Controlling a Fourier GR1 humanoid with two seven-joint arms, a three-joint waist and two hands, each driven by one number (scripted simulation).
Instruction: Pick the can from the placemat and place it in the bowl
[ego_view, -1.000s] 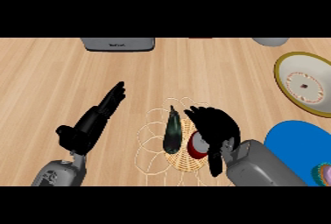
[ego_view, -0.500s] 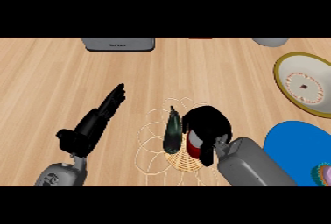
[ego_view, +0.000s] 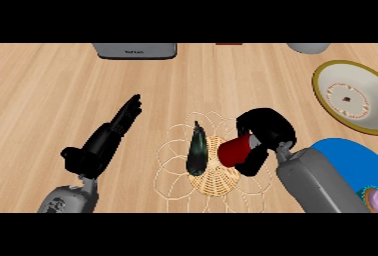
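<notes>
- Left robot hand (ego_view: 100, 145) is lying on the wooden tabletop (ego_view: 88, 90), fingers straight, holding nothing.
- Woven lacy placemat (ego_view: 214, 175) is carrying a dark tapered object (ego_view: 196, 150).
- Right robot hand (ego_view: 264, 129) is curling round the red can (ego_view: 234, 151), which is tilting above the placemat: probably light, rigid, smooth; wrap its sides.
- Yellow-rimmed bowl (ego_view: 325, 92) is sitting far right.

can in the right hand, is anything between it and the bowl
Nothing visible. The right hand is curled round the red can over the placemat; bare counter lies between it and the bowl at the right edge. The dark eggplant lies on the other side.
</notes>
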